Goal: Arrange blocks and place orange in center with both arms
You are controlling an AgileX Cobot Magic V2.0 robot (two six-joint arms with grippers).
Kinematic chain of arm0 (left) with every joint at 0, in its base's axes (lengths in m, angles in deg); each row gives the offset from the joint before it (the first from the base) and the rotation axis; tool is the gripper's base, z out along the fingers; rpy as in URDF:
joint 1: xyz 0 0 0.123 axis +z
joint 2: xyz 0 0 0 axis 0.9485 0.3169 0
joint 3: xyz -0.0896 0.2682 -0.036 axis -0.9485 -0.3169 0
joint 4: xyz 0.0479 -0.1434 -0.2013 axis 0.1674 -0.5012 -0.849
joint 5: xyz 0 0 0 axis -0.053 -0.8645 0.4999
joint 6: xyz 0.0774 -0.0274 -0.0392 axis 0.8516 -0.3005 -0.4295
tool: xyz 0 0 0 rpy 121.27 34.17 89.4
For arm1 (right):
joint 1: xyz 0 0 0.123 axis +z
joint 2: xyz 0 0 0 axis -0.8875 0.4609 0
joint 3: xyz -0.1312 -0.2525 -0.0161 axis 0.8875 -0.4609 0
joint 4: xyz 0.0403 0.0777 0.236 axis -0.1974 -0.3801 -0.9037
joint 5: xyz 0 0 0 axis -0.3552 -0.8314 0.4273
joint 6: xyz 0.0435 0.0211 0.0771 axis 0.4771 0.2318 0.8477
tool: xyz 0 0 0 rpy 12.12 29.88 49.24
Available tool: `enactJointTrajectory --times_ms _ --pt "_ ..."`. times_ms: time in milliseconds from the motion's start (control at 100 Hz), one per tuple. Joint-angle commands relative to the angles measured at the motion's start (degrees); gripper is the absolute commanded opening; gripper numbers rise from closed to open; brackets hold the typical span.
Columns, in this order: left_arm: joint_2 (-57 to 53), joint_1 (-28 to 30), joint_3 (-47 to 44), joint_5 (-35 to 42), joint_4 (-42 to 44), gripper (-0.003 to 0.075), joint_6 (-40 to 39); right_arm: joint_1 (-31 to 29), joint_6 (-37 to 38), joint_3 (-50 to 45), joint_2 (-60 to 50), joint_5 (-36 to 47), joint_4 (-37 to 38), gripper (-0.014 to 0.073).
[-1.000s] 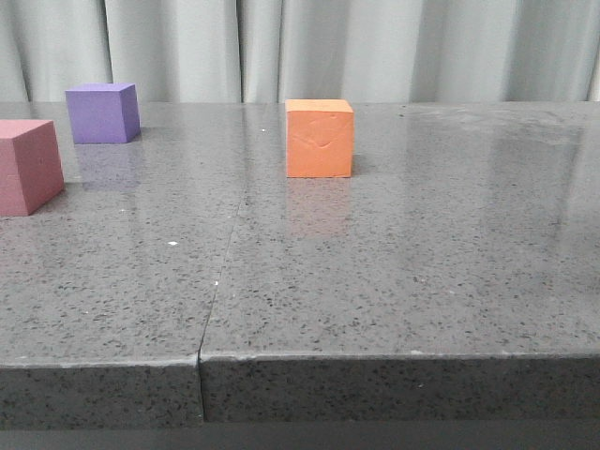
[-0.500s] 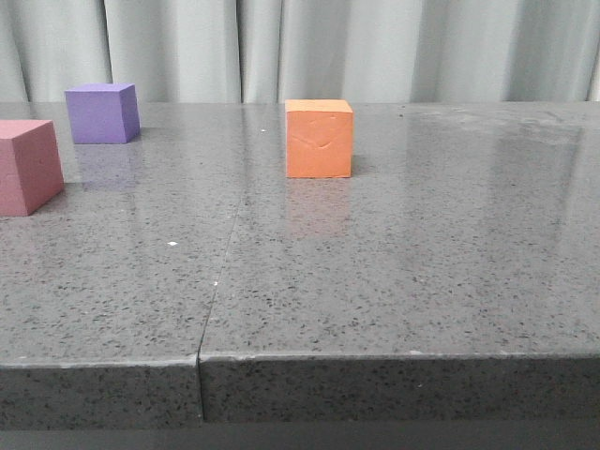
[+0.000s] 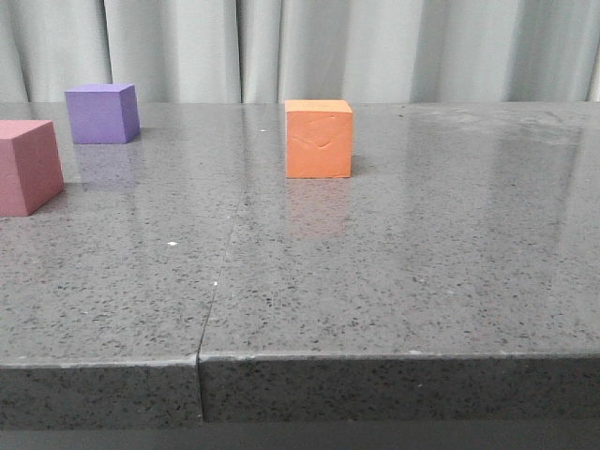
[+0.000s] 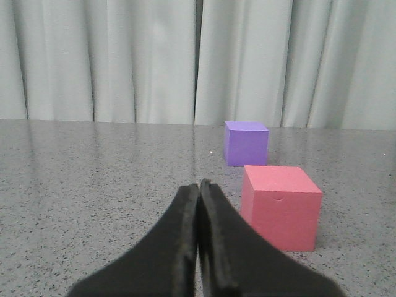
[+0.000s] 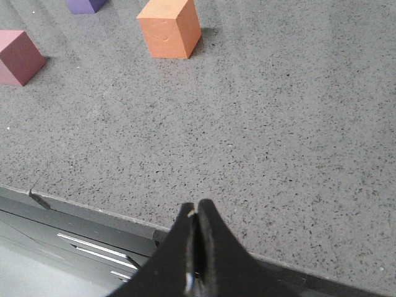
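The orange cube (image 3: 319,139) stands near the middle of the grey stone table (image 3: 394,272), a faint crease on its front face; it also shows in the right wrist view (image 5: 169,28). Far left sits the pink-red cube (image 3: 26,166), and the purple cube (image 3: 102,112) is behind it. In the left wrist view the pink-red cube (image 4: 281,206) is close by, the purple cube (image 4: 246,142) beyond it. My left gripper (image 4: 198,184) is shut and empty, just beside the pink-red cube. My right gripper (image 5: 197,208) is shut and empty, above the table's front edge. Neither gripper appears in the front view.
A pale curtain (image 3: 309,47) hangs behind the table. A seam (image 3: 220,272) runs through the tabletop from front to back. Below the front edge, the right wrist view shows a dark frame with metal rails (image 5: 86,244).
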Motion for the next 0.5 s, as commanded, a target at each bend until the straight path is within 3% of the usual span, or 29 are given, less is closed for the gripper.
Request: enactJointTrajectory --times_ms 0,140,490 --pt "-1.54 0.14 0.89 4.61 -0.33 -0.002 -0.1 -0.23 -0.6 0.72 0.18 2.91 0.5 -0.0067" --pt "-0.43 0.14 5.26 3.14 -0.33 -0.002 -0.1 -0.23 -0.6 0.59 0.18 1.69 0.5 -0.0067" --pt "11.94 0.14 20.99 -13.16 -0.33 -0.002 -0.1 -0.23 -0.6 0.59 0.18 1.69 0.5 -0.0067"
